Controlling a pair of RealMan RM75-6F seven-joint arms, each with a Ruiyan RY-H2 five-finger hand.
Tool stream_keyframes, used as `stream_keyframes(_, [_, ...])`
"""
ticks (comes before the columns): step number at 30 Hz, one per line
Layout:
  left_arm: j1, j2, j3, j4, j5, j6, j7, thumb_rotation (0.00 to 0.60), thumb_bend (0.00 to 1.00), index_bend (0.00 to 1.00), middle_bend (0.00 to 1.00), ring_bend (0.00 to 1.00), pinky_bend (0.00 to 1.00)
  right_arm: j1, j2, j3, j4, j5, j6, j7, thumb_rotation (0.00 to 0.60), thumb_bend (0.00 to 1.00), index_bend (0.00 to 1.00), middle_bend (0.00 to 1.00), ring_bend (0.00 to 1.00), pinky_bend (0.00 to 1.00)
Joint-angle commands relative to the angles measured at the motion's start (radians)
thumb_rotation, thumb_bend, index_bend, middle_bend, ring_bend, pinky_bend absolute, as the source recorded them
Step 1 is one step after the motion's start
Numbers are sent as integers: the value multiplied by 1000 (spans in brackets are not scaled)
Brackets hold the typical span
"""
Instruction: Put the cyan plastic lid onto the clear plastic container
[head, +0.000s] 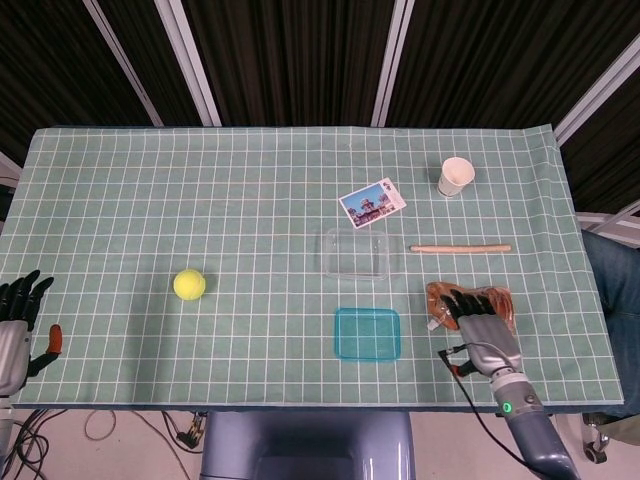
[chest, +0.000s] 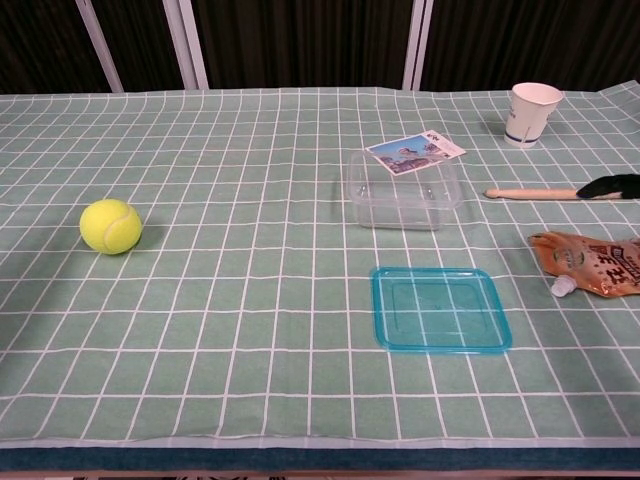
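Lying flat: square cyan plastic lid (head: 367, 334); right hand (head: 479, 325) fingers spread, holding nothing.

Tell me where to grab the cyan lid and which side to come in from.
Probably the right edge of the cyan lid. It lies flat on the tablecloth with only a thin raised rim, so pinch that rim. The right hand, over the brown pouch, is nearest; the clear container sits just behind the lid.

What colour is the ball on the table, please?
The ball is yellow-green, clearest in chest view.
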Motion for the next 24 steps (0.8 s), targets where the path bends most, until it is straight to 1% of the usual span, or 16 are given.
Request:
stream_keyframes(1, [-1, 1, 0, 1, -1, -3, 1, 600, 545, 99, 0, 0, 0, 81, -142, -14, 3, 98, 60, -141, 600, 116, 0, 0, 0, 0])
stream_keyframes(5, [-2, 1, 1, 1, -1, -6, 2, 600, 545, 99, 0, 0, 0, 118, -238, -14, 34, 136, 108, -209, 600, 117, 0, 0, 0, 0])
stream_keyframes(8, [-2, 2, 1, -1, -2, -7, 0, 600, 545, 99, 0, 0, 0, 140, -287, -4, 47, 155, 137, -237, 600, 117, 0, 0, 0, 0])
stream_keyframes(11, [-2, 3, 0, -1, -5, -9, -1, 600, 545, 99, 0, 0, 0, 159, -323, 3, 54, 172, 162, -266, 600, 117, 0, 0, 0, 0])
stream_keyframes(15, [-4, 5, 0, -3, -8, -14, -1, 600, 545, 99, 0, 0, 0, 180, -368, 19, 61, 222, 188, -285, 600, 117, 0, 0, 0, 0])
stream_keyframes(20, [-3, 7, 0, -5, -9, -13, -4, 600, 545, 99, 0, 0, 0, 205, -411, 25, 86, 262, 211, -310, 600, 117, 0, 0, 0, 0])
stream_keyframes(24, [-5, 7, 0, -4, -10, -18, -4, 600, 546, 99, 0, 0, 0, 225, -440, 40, 100, 289, 223, -318, 600, 117, 0, 0, 0, 0])
